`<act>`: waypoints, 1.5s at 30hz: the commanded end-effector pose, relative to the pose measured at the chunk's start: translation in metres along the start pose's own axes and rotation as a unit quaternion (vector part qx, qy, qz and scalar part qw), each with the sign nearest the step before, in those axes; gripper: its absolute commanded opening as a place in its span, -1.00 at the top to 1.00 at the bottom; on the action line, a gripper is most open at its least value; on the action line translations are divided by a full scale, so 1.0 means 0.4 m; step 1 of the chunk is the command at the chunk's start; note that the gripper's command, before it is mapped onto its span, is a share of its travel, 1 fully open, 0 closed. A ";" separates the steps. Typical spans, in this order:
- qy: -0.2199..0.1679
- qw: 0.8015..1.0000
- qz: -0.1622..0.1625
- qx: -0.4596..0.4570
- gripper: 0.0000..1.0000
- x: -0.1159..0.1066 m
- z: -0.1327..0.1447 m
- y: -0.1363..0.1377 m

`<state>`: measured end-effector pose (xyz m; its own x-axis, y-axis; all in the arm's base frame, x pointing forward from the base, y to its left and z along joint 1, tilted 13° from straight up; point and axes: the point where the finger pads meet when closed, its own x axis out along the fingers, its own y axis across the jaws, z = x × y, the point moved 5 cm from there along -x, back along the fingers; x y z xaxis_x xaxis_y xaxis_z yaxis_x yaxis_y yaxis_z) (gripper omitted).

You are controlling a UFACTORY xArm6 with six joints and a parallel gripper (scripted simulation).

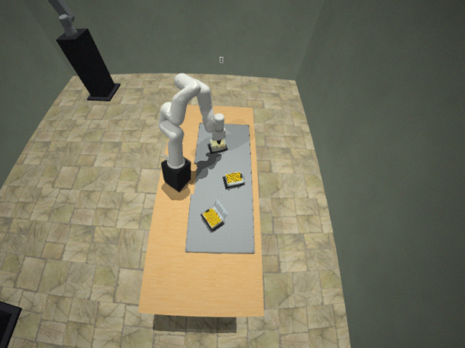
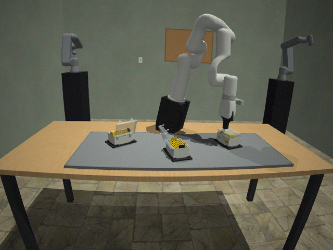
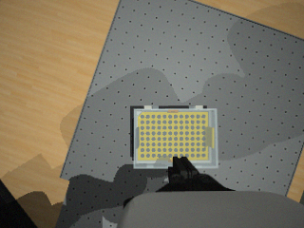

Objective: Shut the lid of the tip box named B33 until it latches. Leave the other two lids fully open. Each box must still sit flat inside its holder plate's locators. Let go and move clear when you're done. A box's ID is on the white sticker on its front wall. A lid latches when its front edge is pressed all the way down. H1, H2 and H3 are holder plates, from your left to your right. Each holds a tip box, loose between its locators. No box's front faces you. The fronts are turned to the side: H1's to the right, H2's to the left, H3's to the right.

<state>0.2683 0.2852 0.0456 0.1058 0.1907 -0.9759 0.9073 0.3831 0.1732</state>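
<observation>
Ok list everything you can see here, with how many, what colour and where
Table: one, light wood, black legs, mid-room.
Mat: one, grey, on the table.
Tip boxes: three, white with yellow tips, each on a black plate on the mat; left box and middle box lids open, right box lid down.
Pedestals: two, black, each with a grey arm, behind the table.
Board: one, orange, back wall.
Arm: one, white, black base.
Gripper: one, dark, shut, at the right box's lid.
</observation>
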 end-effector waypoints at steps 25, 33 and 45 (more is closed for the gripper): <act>0.002 1.000 0.002 0.000 1.00 0.035 -0.001 0.003; 0.002 1.000 0.002 0.000 1.00 0.042 -0.001 0.003; 0.002 1.000 0.002 0.000 1.00 0.050 -0.001 0.003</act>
<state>0.2707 0.2892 0.0262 0.1053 0.1937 -0.9754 0.9073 0.3829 0.1740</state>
